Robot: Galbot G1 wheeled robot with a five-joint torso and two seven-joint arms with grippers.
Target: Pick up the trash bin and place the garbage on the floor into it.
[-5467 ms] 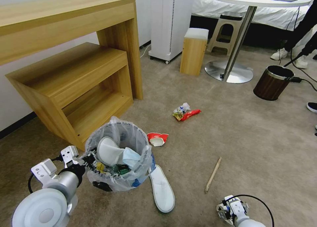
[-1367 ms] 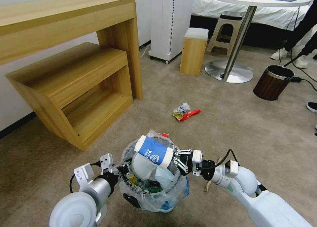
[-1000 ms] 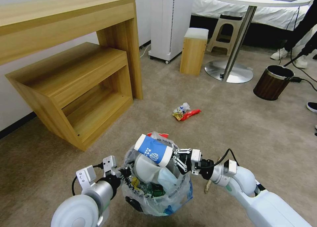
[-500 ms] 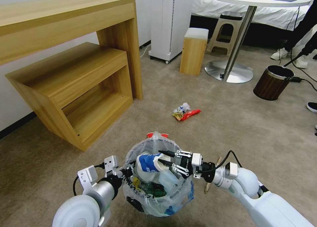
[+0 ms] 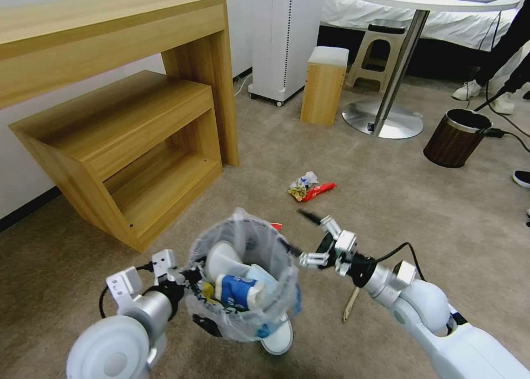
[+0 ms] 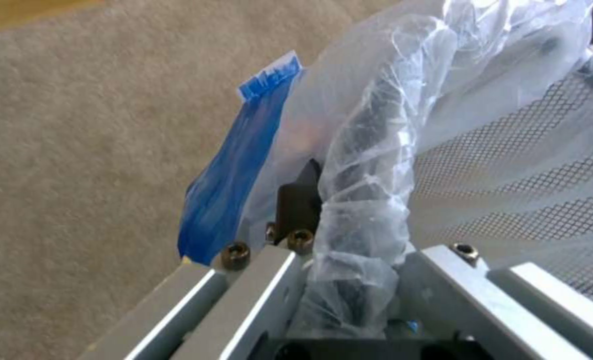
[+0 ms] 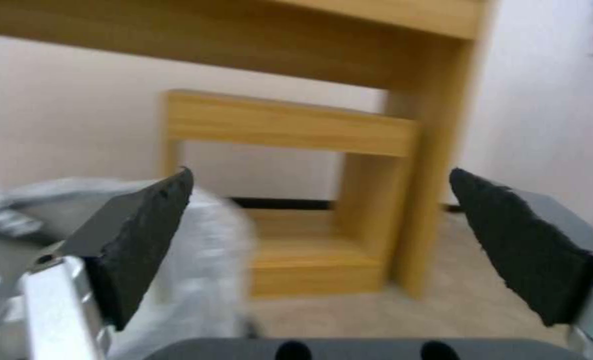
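The trash bin (image 5: 243,307), a dark mesh bin lined with a clear bag, hangs tilted above the floor (image 5: 419,213). My left gripper (image 5: 185,275) is shut on its bag-wrapped rim (image 6: 356,235), next to a blue strip (image 6: 236,170). Inside lie a blue paper cup (image 5: 238,292) and a white slipper (image 5: 221,257). My right gripper (image 5: 292,228) is open and holds nothing, just right of the bin's mouth, its pads (image 7: 143,240) wide apart. Garbage on the carpet: a second slipper (image 5: 279,330) under the bin, a wooden stick (image 5: 350,306), a red wrapper pile (image 5: 310,189), and a red-white cup's edge (image 5: 276,225).
A wooden desk with a low shelf (image 5: 121,131) stands on the left. Farther back are a white appliance (image 5: 284,37), a wooden stool (image 5: 324,84) and a round table's base (image 5: 383,119). A brown wood-grain bin (image 5: 455,136) and people's shoes are at the right.
My right gripper let the blue cup drop into the bin, opened and drew back up and to the right. The left arm shifted the bin left and tilted it.
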